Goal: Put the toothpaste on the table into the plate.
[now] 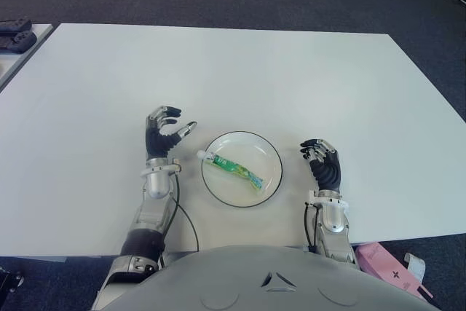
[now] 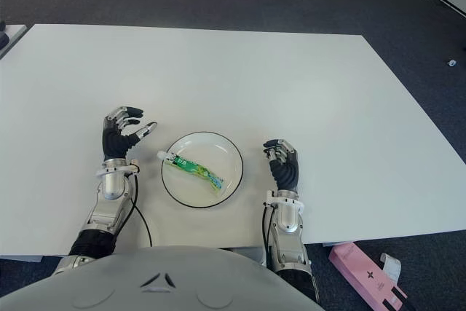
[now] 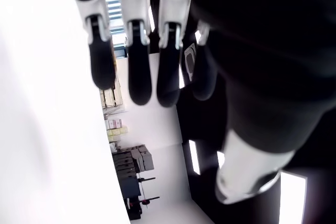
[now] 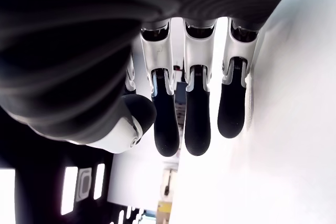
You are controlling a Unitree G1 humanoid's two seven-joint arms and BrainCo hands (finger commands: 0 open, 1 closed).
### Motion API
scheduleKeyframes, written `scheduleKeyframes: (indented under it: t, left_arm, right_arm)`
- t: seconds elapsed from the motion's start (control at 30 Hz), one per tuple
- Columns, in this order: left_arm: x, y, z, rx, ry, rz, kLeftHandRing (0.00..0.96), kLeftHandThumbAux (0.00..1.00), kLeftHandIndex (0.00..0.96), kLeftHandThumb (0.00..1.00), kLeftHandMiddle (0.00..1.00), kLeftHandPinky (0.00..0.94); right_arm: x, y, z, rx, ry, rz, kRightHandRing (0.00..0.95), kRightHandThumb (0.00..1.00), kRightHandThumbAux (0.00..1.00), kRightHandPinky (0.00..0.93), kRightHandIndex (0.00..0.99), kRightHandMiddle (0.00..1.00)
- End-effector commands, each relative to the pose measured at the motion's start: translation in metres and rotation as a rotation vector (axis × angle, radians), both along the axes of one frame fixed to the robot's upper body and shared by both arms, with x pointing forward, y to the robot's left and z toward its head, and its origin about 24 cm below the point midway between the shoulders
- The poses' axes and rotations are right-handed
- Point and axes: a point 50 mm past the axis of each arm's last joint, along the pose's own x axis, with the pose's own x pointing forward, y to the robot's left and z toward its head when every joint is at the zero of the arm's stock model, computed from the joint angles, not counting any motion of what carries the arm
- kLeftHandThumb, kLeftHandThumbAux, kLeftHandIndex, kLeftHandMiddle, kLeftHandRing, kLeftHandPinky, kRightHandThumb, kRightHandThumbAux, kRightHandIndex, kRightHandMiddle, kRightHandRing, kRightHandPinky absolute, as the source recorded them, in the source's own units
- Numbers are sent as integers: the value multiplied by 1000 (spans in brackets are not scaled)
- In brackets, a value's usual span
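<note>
1. Spreading wide and white, tabletop (image 1: 291,78) carrying everything; plate (image 1: 271,152) set near the front edge, between the two arms, so either can reach it.
2. Sitting just left of the plate, left robot hand (image 1: 163,136) raised off the surface, fingers (image 3: 139,80) spread and loosely extended, thumb pointing toward the plate, holding nothing; reads as a release posture, judging by the tube lying so close to it.
3. Showing just right of the plate, right robot hand (image 1: 321,159) idle, fingers (image 4: 198,124) relaxed with a slight curl, nothing held.
4. Lying inside the plate, toothpaste (image 1: 233,168) flat and diagonal, white cap toward the left rim nearest the left robot hand, green body running toward the near right; all but the cap within the rim, so task judged essentially done.
</note>
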Motion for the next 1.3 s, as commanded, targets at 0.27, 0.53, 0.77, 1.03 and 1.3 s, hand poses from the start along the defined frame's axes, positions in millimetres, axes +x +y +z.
scheduleKeyframes:
  t: [0.27, 0.53, 0.77, 1.03, 1.3]
  left_arm:
    - [-4, -1, -14, -24, 50, -17, 467, 916, 485, 0, 449, 451]
    - [-9, -2, -21, -10, 86, -49, 476, 951, 507, 0, 450, 469]
    - [-14, -1, -28, 35, 138, -81, 479, 941, 504, 0, 454, 468]
    - [-20, 0, -31, 36, 164, -100, 495, 934, 504, 0, 481, 500]
    - [-23, -1, -31, 5, 176, -89, 501, 922, 515, 3, 500, 498]
  right_arm:
    - [6, 0, -4, 13, 1, -20, 458, 713, 732, 455, 425, 468]
    - [9, -1, -8, 16, 21, -39, 453, 714, 733, 460, 425, 469]
    - [9, 0, -8, 19, 19, -40, 442, 716, 733, 432, 425, 462]
    - [9, 0, -9, 19, 24, -46, 429, 717, 733, 422, 424, 451]
    - [9, 0, -9, 16, 26, -42, 445, 717, 733, 458, 425, 462]
